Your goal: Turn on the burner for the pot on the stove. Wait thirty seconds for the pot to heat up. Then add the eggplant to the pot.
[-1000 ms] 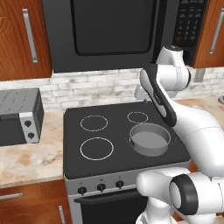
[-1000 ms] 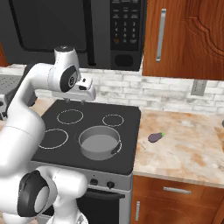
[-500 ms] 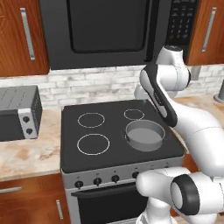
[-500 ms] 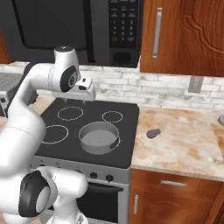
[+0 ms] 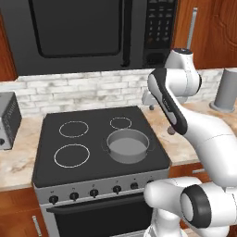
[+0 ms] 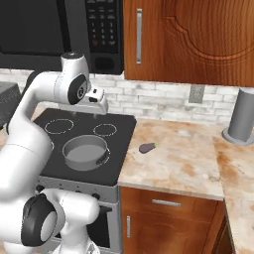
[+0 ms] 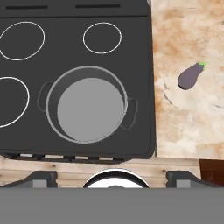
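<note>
The pot [image 5: 128, 145] sits on the stove [image 5: 69, 157] over the front burner nearest the marble, at about 4 o'clock on the glass top; it is short, wide and round, grey metal, open and bare inside, with two small side handles. From above, the pot [image 7: 87, 103] covers its own ring outline completely. The three other white rings stay bare. The stove is flat black glass with a silver front strip; in the left base view only some of its black knobs [image 5: 74, 196] can be seen, the rest being hidden behind the robot's white base.

The eggplant [image 6: 147, 147] lies on the surface [image 6: 183, 163] just beside the stove's edge, at about 3 o'clock from the pot and apart from it. It is a small dark purple oval, and its stem end [image 7: 201, 64] shows a touch of green in the hand view.

The hand [image 6: 97, 101] hangs high by the front of the stove, away from the brick wall. Its fingers are too small to read in the base views but show at the bottom corners of the hand view, so I can tell that they are spread.

The surface is mottled beige marble. Behind runs a pale brick backsplash [image 6: 163, 101], with a black microwave [image 5: 92, 32] above the stove and red-brown wooden cabinets [image 6: 198, 39] beside it. A tall grey cylinder [image 6: 241, 116] stands at the far end; a grey toaster oven [image 5: 7, 120] is cut off by the frame edge.
</note>
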